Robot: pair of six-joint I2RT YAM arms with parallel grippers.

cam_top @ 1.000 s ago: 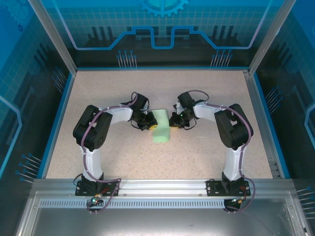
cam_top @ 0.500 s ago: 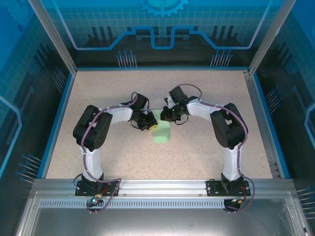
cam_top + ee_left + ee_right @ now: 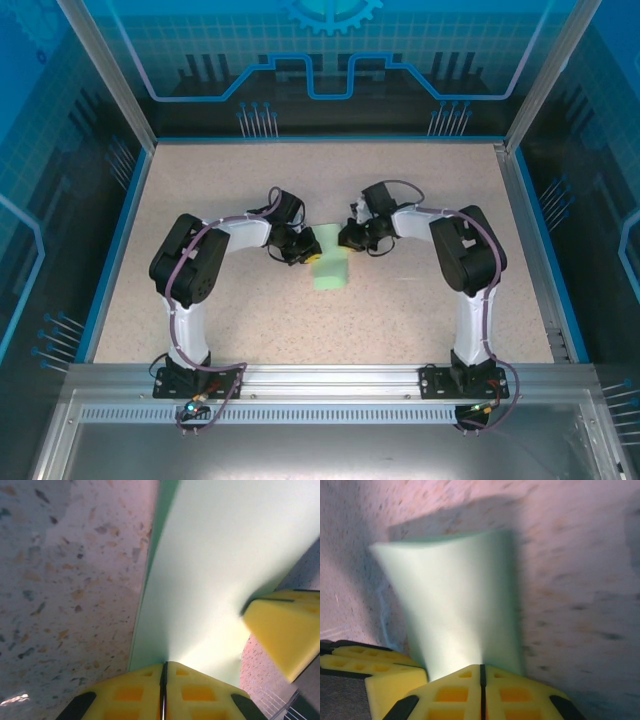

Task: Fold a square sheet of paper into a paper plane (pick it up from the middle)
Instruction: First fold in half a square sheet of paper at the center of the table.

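The square sheet of paper, pale mint green, is folded into a narrow band and lies mid-table between both arms. My left gripper is shut on its left edge; in the left wrist view the paper runs straight into the shut jaw seam of the left gripper. My right gripper is shut on its upper right edge. The right wrist view shows the paper flaring away from the right gripper. Whether the fold has a plane's point I cannot tell.
The speckled tabletop is walled by a blue frame on three sides. The two grippers stand very close: a right fingertip shows in the left wrist view, and a left fingertip in the right wrist view.
My right gripper swung left over the paper, then came back a little to the right and shut on the paper's edge. The left arm and the paper's lower end stayed put.
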